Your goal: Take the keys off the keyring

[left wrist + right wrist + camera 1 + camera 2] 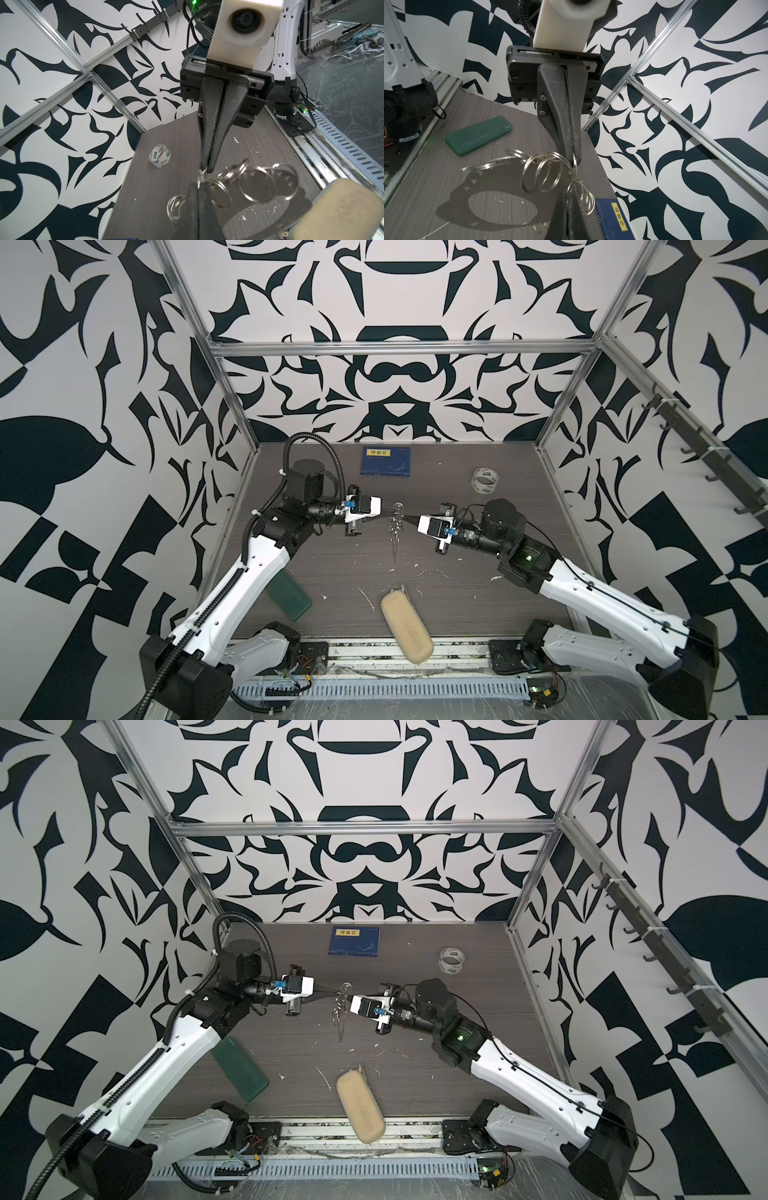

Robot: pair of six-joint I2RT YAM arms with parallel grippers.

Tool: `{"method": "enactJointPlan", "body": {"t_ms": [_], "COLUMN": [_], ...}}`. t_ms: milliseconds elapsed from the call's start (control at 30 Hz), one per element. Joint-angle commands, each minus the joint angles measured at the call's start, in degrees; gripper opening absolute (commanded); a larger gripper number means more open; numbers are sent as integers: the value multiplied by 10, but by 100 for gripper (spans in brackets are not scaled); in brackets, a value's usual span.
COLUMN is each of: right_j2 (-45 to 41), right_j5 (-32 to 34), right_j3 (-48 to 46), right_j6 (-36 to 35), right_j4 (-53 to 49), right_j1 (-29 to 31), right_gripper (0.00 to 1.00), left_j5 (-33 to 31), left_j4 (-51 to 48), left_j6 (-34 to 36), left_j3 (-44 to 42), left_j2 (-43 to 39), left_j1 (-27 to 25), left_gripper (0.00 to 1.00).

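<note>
Zero keys (394, 545) off yet, looks like: just holding keyring (234, 171) mid-air with left gripper (574, 161) and right gripper (206, 167) both clamped on its rings, all unthreading left

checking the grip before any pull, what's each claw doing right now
left claw: closed, pinching a ring of the keyring
right claw: closed, pinching the keyring as well

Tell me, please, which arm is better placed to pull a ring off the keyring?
Right, probably. The left gripper is shut on the keyring where most of it hangs, as anchor; the right gripper pinches just a thin wire of it and can pull away.
</note>
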Motion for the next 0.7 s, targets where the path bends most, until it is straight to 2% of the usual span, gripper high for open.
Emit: {"method": "enactJointPlan", "body": {"t_ms": [0, 433, 667], "right_j2": [-2, 69, 128], "right_j5": [7, -55, -72], "right_j3": [32, 76, 85], "right_j6": [-12, 9, 37], "right_j4": [-7, -2, 37], "right_j1": [-35, -117, -128], "right_gripper": [0, 0, 0], "left_j5": [52, 93, 122], "left_j4": [28, 85, 73], "left_j6": [10, 27, 19], "left_j3": [6, 36, 67], "left_j2": [18, 114, 133], "left_j1": [19, 47, 60], "left_gripper": [0, 0, 0]}}
